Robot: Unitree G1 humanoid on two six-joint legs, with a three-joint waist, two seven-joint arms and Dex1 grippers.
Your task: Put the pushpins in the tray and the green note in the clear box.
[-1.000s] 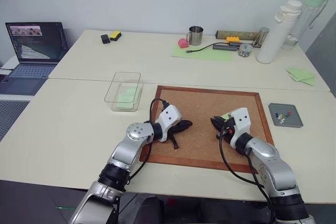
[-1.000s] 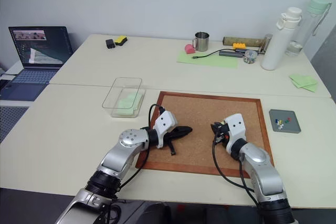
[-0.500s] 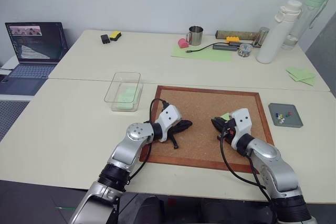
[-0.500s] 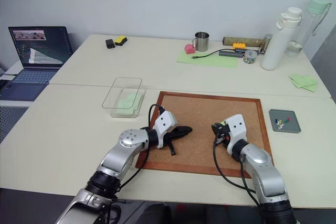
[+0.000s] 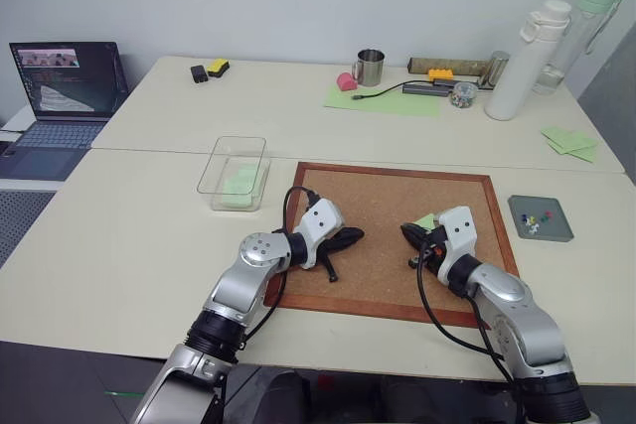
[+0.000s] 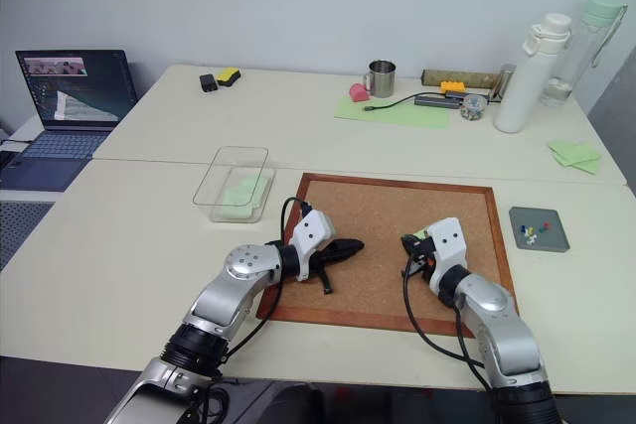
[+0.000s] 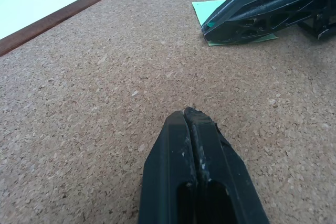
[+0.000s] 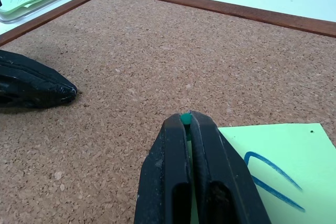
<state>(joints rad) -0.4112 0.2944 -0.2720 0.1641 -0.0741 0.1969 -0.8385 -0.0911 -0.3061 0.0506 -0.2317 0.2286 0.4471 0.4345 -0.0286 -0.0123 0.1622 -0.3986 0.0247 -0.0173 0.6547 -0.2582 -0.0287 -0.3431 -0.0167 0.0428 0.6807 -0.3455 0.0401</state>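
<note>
On the cork board lies the green note, marked with a blue handwritten stroke. My right gripper is shut on a green pushpin at the note's corner. My left gripper is shut and empty, low over the bare cork and apart from the note. The left wrist view shows the right gripper across the note. Right of the board, the grey tray holds several pushpins. The clear box, left of the board, has green papers inside.
A laptop stands at the far left. Along the back are a metal cup, a large green sheet with a cable, and two tall bottles. Loose green papers lie at the far right.
The right gripper's fingers have drawn together slightly at the note's corner. Both arms have kept their places.
</note>
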